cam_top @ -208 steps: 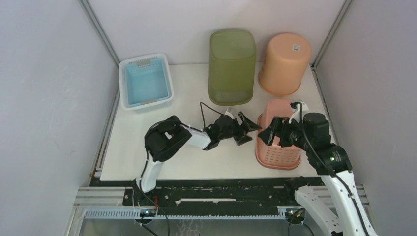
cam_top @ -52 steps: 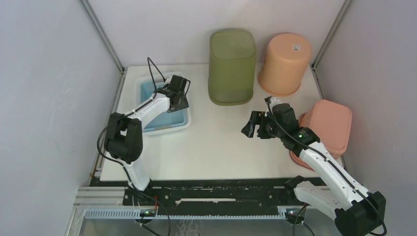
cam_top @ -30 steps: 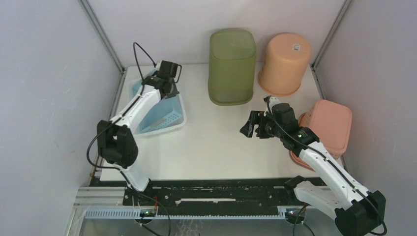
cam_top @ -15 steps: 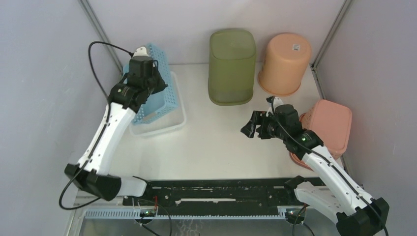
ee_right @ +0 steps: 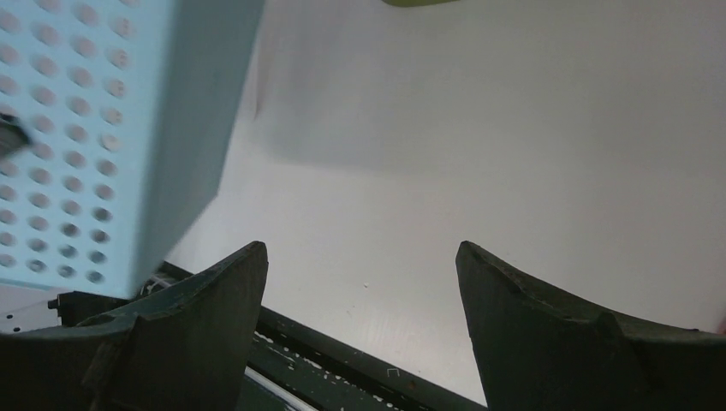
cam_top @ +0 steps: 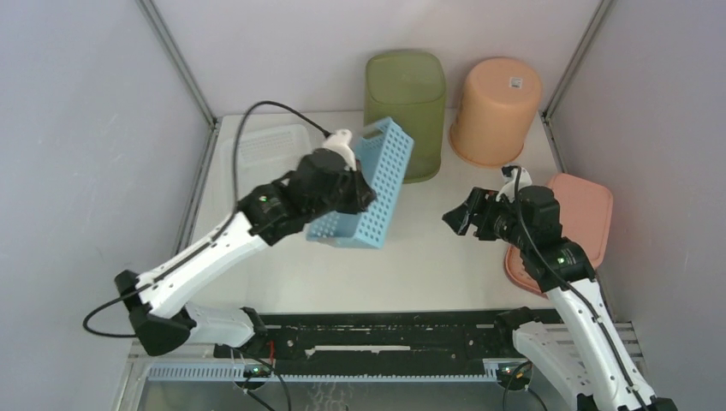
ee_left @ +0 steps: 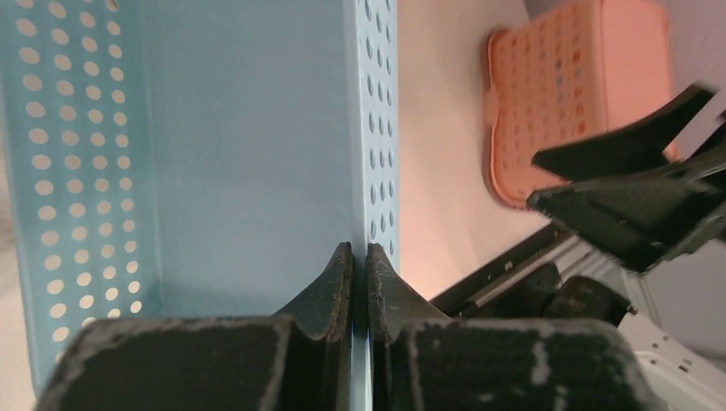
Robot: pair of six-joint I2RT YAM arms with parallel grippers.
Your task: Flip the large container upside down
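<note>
**Top view:**
- Left gripper [cam_top: 360, 190] is clamped on one wall of the blue perforated basket [cam_top: 381, 175].
- The basket is in the air at frame centre, tipped onto its side, with a perforated wall facing the camera. Its upper corner overlaps the lower left of the green bin [cam_top: 411, 77].
- White tray [cam_top: 257, 147] sits upper left on the table [cam_top: 428, 265], apart from the basket.
- Orange bucket [cam_top: 496, 103] stands mouth-down at upper right, just beside the green bin.
- Pink basket [cam_top: 586, 205] is at the right edge, bottom up and leaning.
- Right gripper [cam_top: 456, 218] is right of centre and points left at the blue basket. Its claw is wide and holds nothing, with a clear gap to the basket.

**Left wrist view:**
- Both fingers are pinched narrow on the basket wall, which runs edge-on up the middle of the frame from the left gripper [ee_left: 360, 257]. One finger is on each face.
- The blue perforated basket [ee_left: 214, 145] fills the left half: a solid panel with dotted panels either side.
- The pink basket [ee_left: 582, 86] is upper right.
- The right gripper [ee_left: 532, 178] pokes in from the right edge.

**Right wrist view:**
- Right gripper [ee_right: 360, 257] has its fingers spread wide at the bottom of the frame, with bare table [ee_right: 471, 128] between them.
- The blue perforated basket [ee_right: 86, 128] is upper left, blurred, clear of both fingers.
</note>
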